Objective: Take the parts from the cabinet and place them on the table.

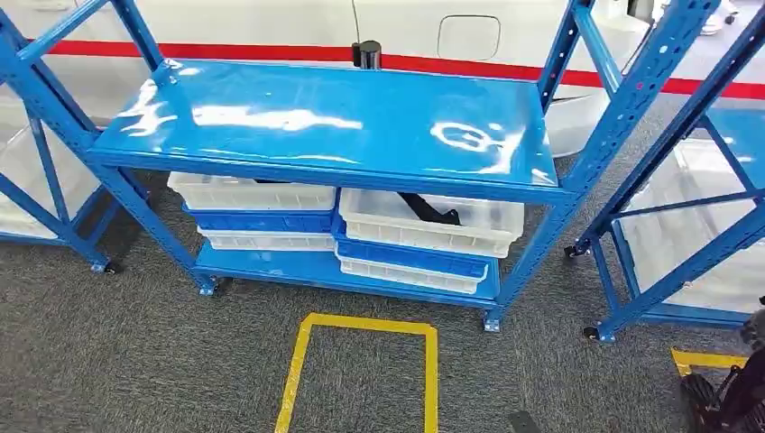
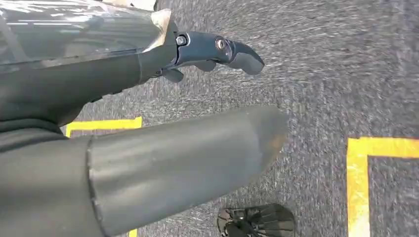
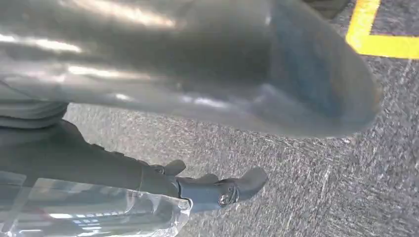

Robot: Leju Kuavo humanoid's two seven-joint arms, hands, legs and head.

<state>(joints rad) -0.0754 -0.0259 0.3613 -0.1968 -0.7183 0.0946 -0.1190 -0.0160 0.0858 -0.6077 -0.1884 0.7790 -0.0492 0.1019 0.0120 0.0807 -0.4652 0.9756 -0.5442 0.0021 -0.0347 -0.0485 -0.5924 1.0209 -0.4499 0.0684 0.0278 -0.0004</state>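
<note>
Down by the grey carpet, the left hand (image 2: 148, 148) is hanging with nothing in it, fingers (image 2: 217, 52) apart; the right hand (image 3: 197, 89) is doing likewise. Yellow floor tape (image 1: 361, 361) is marking a box just before the blue cabinet (image 1: 343, 126). Beyond it, a dark part (image 1: 431, 210) is lying in the upper white bin (image 1: 428, 225) on the low shelf, its long axis slanting from back-left toward front-right.
</note>
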